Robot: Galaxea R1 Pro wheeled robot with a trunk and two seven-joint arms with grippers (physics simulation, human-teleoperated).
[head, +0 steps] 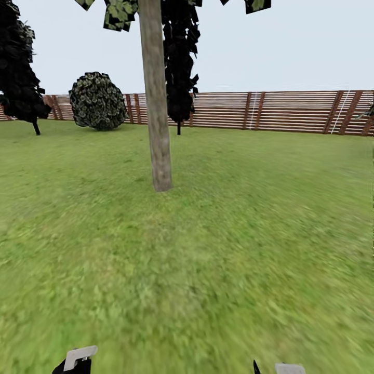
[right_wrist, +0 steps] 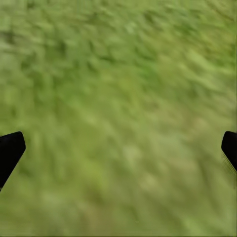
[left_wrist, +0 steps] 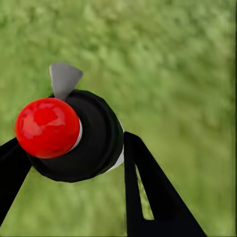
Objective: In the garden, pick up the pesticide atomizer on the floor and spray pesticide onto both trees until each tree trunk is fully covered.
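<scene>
atomizer [left_wrist: 69, 136] clamped in left gripper [left_wrist: 74, 163]; tree trunk [head: 156, 104] stands ahead.

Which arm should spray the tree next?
Probably the left. The left gripper is shut on the sprayer, with its red cap and grey nozzle. The right gripper is open over bare grass. The tree trunk stands ahead, slightly left.

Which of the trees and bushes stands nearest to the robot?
The tree with the thick grey-brown bare trunk; the round bush and dark conifers stand by the fence.
</scene>
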